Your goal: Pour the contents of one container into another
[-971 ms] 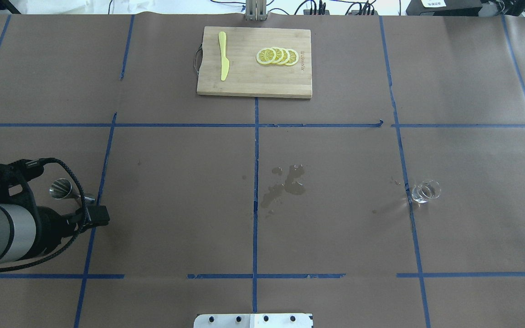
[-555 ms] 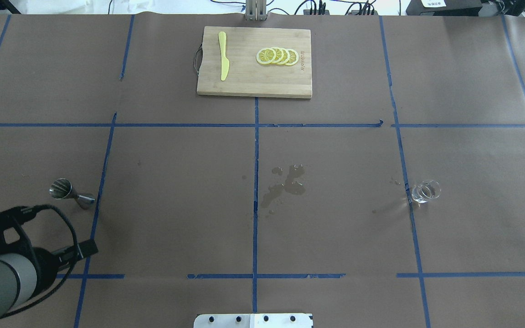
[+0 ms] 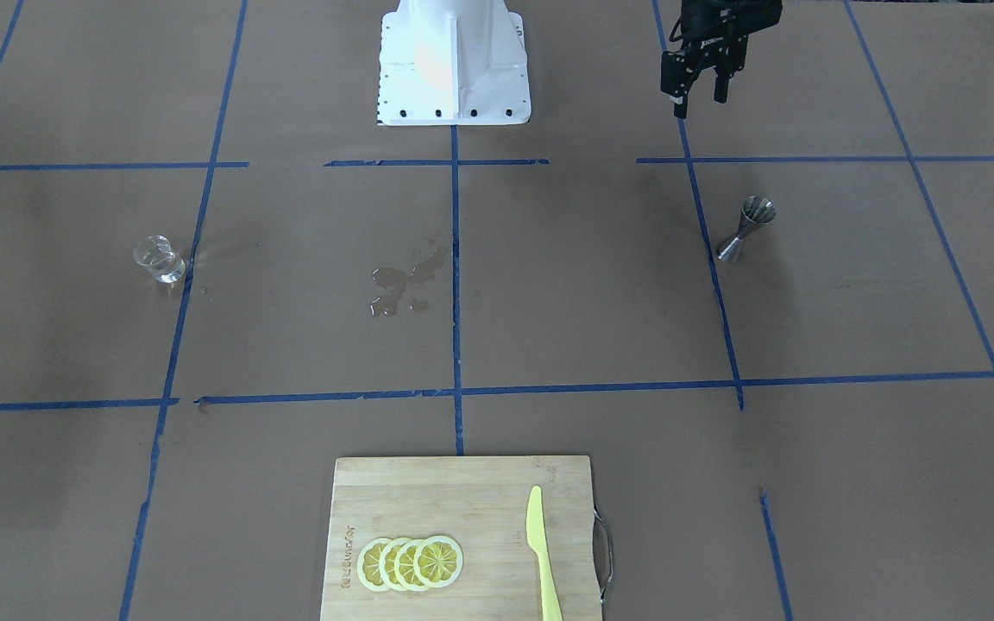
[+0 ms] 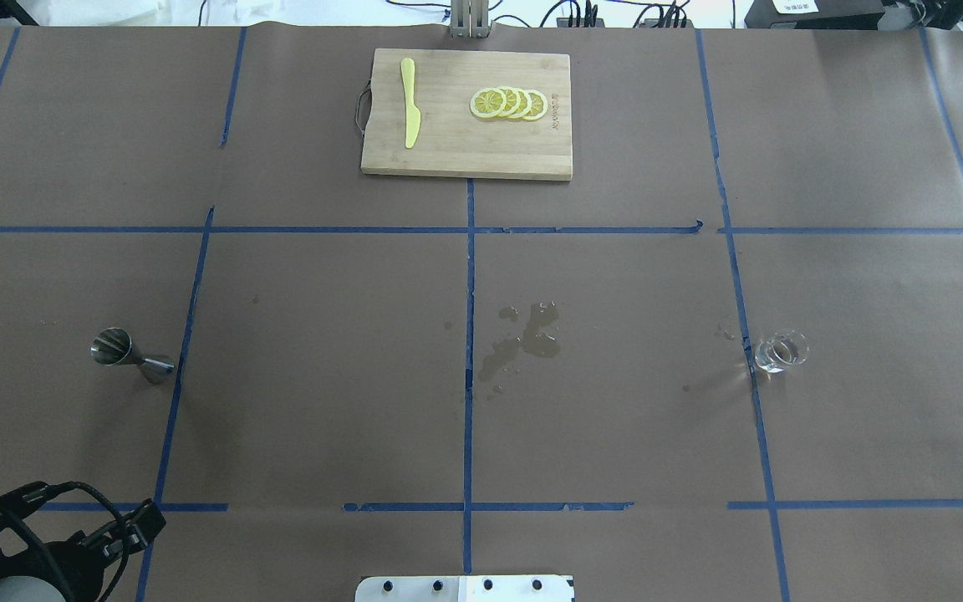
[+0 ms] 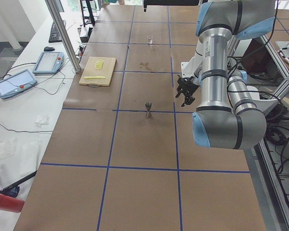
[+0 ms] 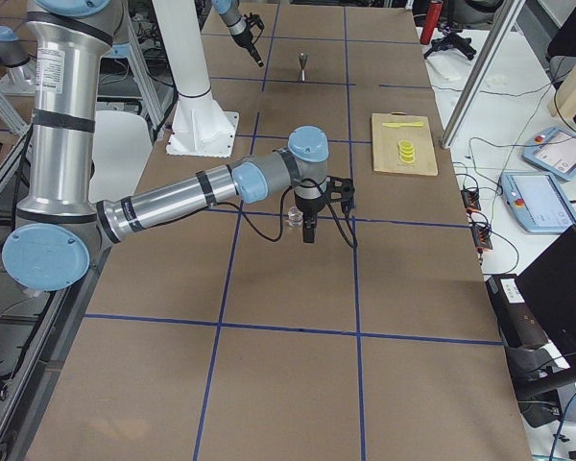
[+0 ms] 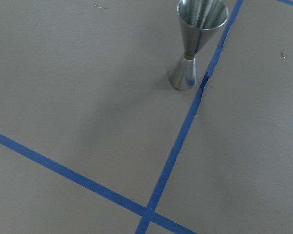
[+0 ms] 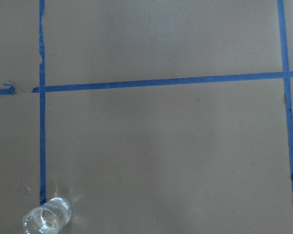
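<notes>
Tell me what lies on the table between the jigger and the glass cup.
In the overhead view, a wet spill sits roughly midway between jigger and glass cup, beside a blue tape line; the rest is bare paper.

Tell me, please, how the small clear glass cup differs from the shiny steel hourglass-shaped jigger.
The small clear glass cup is transparent; the shiny steel hourglass-shaped jigger is opaque and reflective. The cup is squat with straight walls; the jigger is two cones pinched at a narrow waist. The cup stands on the robot's right, the jigger on its left. Both stand upright, mouth up, unheld.
</notes>
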Action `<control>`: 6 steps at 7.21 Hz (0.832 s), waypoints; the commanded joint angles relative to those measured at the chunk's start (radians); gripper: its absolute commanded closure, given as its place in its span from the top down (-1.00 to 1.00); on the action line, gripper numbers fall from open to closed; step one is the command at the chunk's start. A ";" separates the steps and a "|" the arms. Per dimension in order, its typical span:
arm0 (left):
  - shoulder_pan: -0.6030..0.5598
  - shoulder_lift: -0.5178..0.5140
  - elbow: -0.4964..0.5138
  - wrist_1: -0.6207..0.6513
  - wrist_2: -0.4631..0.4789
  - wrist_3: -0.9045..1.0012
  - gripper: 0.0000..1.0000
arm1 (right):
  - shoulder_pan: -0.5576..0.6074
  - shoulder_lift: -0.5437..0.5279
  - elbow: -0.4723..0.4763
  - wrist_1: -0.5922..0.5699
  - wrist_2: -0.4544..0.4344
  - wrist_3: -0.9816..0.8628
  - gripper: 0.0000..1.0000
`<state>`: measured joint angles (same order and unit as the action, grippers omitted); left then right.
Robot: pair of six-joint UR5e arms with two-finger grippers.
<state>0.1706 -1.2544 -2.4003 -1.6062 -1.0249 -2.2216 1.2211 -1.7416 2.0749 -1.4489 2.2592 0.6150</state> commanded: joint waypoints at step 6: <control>0.040 0.084 0.012 -0.081 0.143 -0.033 1.00 | -0.567 -0.294 0.209 0.387 -0.361 0.593 1.00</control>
<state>0.2051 -1.1939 -2.3907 -1.6568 -0.9100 -2.2530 0.7934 -2.0294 2.2617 -1.0738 2.0139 1.1139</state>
